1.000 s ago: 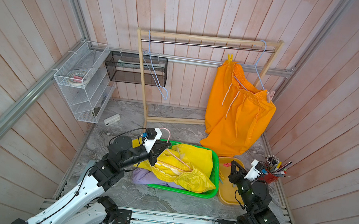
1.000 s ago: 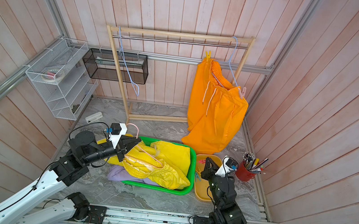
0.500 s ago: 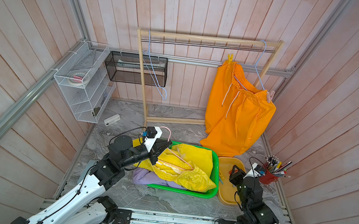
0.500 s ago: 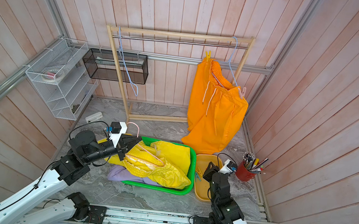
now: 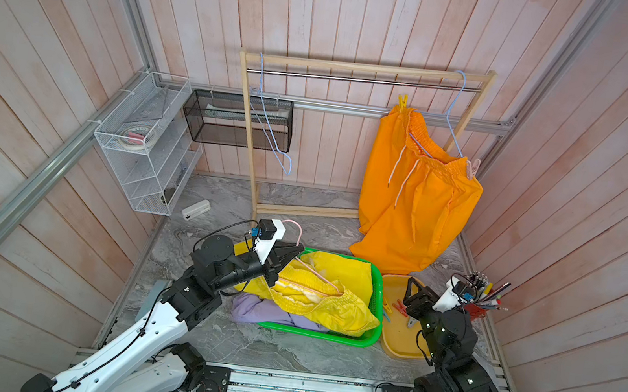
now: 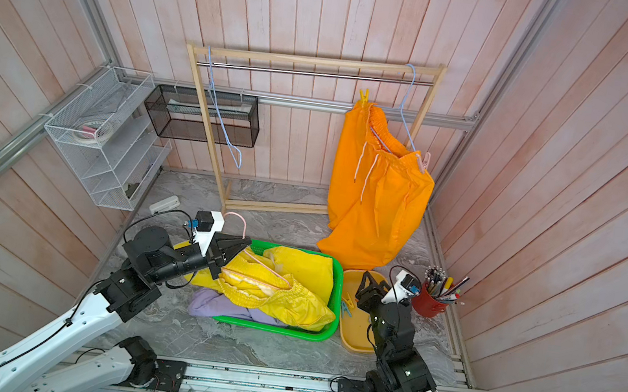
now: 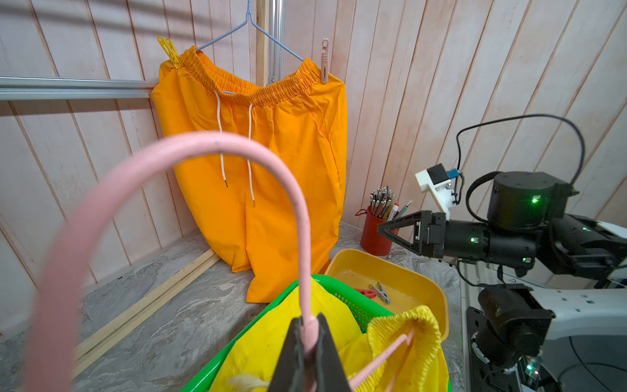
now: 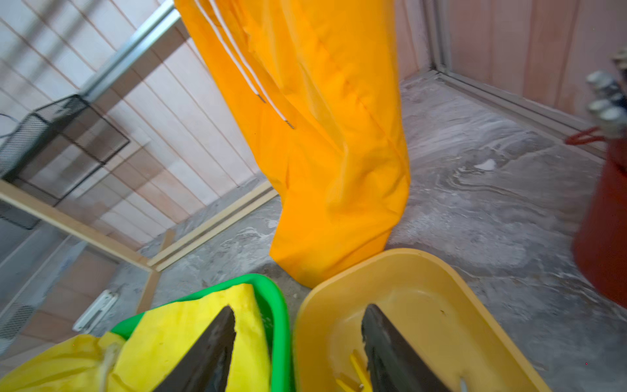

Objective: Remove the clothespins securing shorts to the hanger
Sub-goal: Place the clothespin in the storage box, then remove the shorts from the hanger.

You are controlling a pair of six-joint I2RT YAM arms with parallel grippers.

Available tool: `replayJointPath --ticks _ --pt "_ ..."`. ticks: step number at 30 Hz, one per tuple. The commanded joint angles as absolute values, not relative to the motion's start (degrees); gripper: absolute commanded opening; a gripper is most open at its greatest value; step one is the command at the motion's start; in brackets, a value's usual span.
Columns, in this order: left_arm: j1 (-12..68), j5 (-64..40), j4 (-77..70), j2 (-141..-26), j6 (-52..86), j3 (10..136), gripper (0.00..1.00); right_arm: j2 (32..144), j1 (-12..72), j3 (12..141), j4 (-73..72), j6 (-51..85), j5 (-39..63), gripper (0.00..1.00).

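Orange shorts (image 7: 264, 169) hanging, pinned twice
Yellow clothespin (image 7: 168, 51) and pink clothespin (image 7: 324, 61) clamp the waistband ends; yellow shorts (image 5: 330, 310) lie crumpled.

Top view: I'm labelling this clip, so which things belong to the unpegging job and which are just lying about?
Job: orange shorts, yellow clothespin, pink clothespin, blue hanger, yellow shorts, pink hanger, tray of loose clothespins.
Lying about: pen pot, white wire shelf, black mesh basket.
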State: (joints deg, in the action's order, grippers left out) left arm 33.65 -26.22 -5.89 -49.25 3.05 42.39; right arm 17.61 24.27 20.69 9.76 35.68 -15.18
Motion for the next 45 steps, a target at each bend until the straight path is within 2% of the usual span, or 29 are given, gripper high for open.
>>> replayJointPath --ticks 1,7,10,16,21,28,37,39,42,45 --pt "33.4 -28.99 -11.34 -50.03 6.07 42.41 0.0 19.84 24.17 24.32 3.22 29.26 -1.85 0.58" --pt "33.53 -31.75 -14.09 -53.04 7.72 42.71 0.0 28.37 24.83 28.78 -7.18 26.38 20.32 0.51" --pt "33.99 -32.73 -14.98 -54.84 8.4 43.15 0.0 31.12 27.17 30.7 -10.03 23.85 23.22 0.51" --pt "36.44 -32.57 -16.12 -58.15 8.39 44.37 0.0 40.22 38.2 37.65 -10.17 15.38 25.48 0.5" --pt "38.43 -31.99 -16.7 -60.35 8.0 45.73 0.0 49.88 48.21 42.78 -7.25 7.93 21.59 0.5" --pt "39.06 -31.6 -15.73 -60.67 7.47 46.78 0.0 52.76 49.11 41.55 -10.78 7.71 18.15 0.47" --pt "39.29 -31.81 -16.01 -61.15 7.47 47.02 0.0 57.68 49.05 42.61 -9.93 7.04 20.84 0.42" --pt "39.37 -31.93 -16.06 -61.38 7.56 47.11 0.0 58.78 49.07 43.08 -10.06 6.95 21.59 0.39" --pt "39.53 -32.17 -15.82 -61.55 7.56 47.5 0.0 59.17 49.12 42.86 -11.74 7.22 22.56 0.28" --pt "39.68 -32.3 -15.82 -61.48 7.56 47.53 0.0 59.15 49.09 42.72 -12.9 7.31 22.75 0.12"
